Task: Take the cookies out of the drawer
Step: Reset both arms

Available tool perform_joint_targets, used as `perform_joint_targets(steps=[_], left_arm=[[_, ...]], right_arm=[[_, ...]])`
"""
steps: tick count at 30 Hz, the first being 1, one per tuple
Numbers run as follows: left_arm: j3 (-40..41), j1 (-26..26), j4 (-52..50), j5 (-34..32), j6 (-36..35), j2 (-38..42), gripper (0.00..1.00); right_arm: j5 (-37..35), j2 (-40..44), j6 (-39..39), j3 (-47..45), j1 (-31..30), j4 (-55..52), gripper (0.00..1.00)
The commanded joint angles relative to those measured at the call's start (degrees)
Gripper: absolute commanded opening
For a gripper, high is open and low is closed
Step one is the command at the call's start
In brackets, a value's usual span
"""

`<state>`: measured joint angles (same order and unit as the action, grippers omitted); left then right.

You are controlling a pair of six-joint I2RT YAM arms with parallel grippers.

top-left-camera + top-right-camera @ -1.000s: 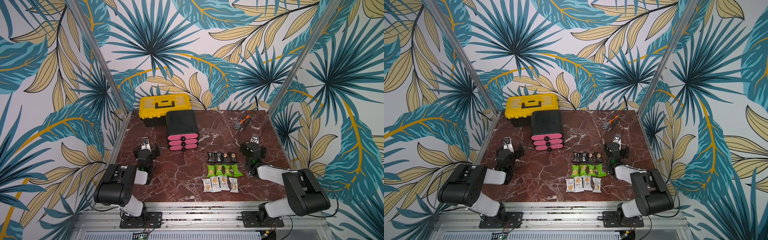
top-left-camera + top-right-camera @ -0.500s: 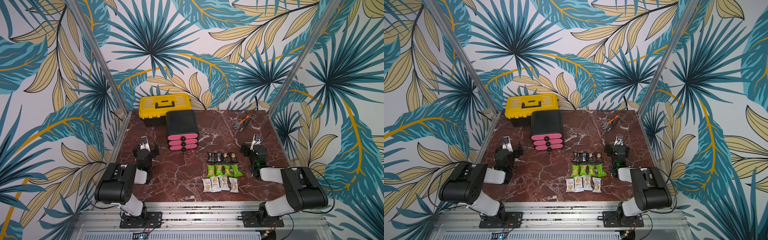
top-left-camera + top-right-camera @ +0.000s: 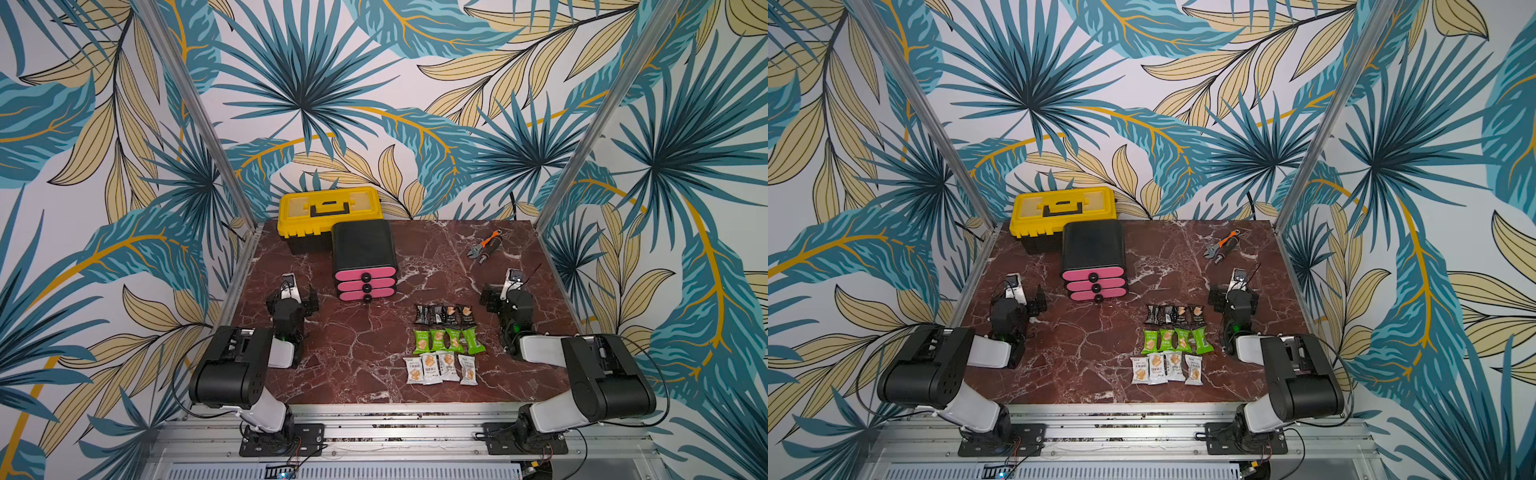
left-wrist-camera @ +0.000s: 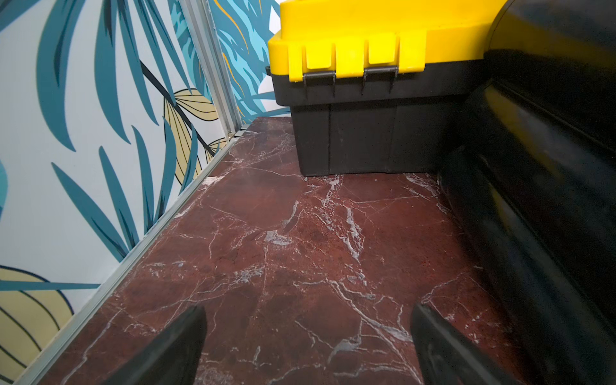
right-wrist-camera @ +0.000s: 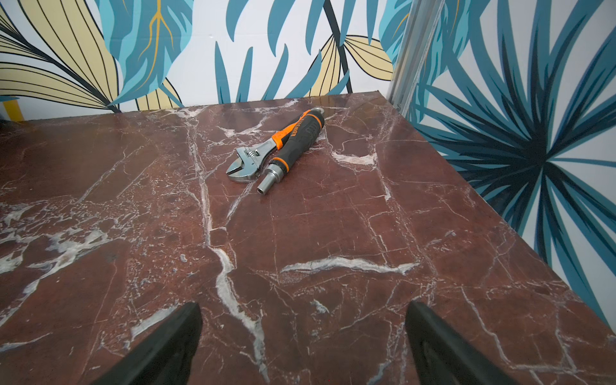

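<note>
Black, green and white foil cookie packets (image 3: 452,339) lie on the red marble table (image 3: 353,332). The left gripper (image 4: 308,307) and right gripper (image 5: 305,304) stand wide, empty.

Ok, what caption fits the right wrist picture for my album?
Open right gripper facing a wrench and a screwdriver on the red marble table.

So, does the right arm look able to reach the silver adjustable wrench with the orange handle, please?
Probably yes: the open right gripper faces the wrench across uncluttered red marble tabletop, though a black-and-orange driver handle lies right beside it.
</note>
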<state>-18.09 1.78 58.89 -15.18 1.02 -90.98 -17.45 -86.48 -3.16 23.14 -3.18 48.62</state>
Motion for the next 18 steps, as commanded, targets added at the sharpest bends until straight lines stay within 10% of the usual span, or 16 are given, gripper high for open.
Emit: perform_joint_targets(steps=[1, 18], left_arm=[[-1.8, 0.2, 0.9, 0.6, -0.5, 0.5, 1.0], [-2.9, -2.0, -2.2, 6.3, 0.5, 1.0, 1.0]], right_arm=[[0.5, 0.4, -0.2, -0.6, 0.2, 1.5, 1.0], [0.5, 0.4, -0.2, -0.6, 0.2, 1.5, 0.99]])
